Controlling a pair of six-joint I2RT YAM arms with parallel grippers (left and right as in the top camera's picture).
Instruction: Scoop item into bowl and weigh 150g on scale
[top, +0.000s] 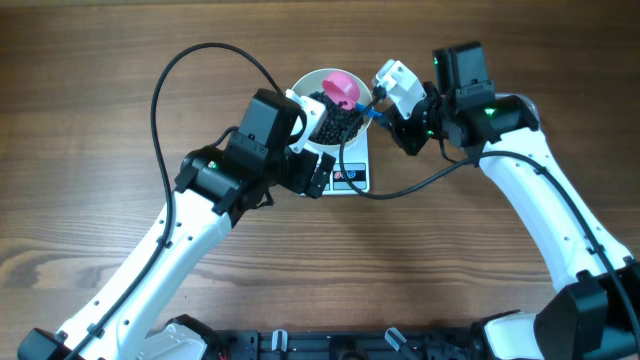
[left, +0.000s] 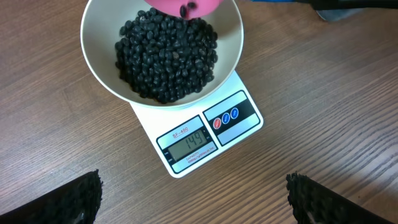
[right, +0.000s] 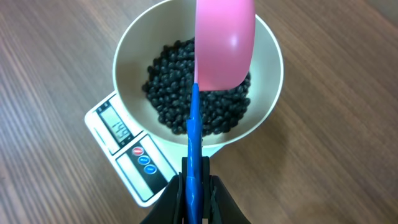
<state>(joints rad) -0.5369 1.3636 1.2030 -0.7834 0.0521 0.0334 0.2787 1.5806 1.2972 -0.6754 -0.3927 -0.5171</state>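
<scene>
The white bowl (left: 93, 56) stands on the white scale (left: 186, 140), whose display reads 149. A heap of black beans (left: 166, 56) fills the bowl's bottom. My right gripper (right: 196, 186) is shut on the blue handle (right: 194, 137) of a pink scoop (right: 224, 43), which hangs over the bowl (right: 127, 62) and the beans (right: 168, 93). A few beans show at the scoop's lip (left: 180, 6). My left gripper (left: 194, 199) is open and empty by the front-left corner of the scale. From overhead, the bowl (top: 305, 85) sits between both grippers.
The brown wooden table (left: 323, 106) surrounds the scale. A black cable (top: 200, 60) loops over the left arm, and another (top: 420, 185) runs from the right arm past the scale (top: 352, 178). The arm bases stand at the near edge.
</scene>
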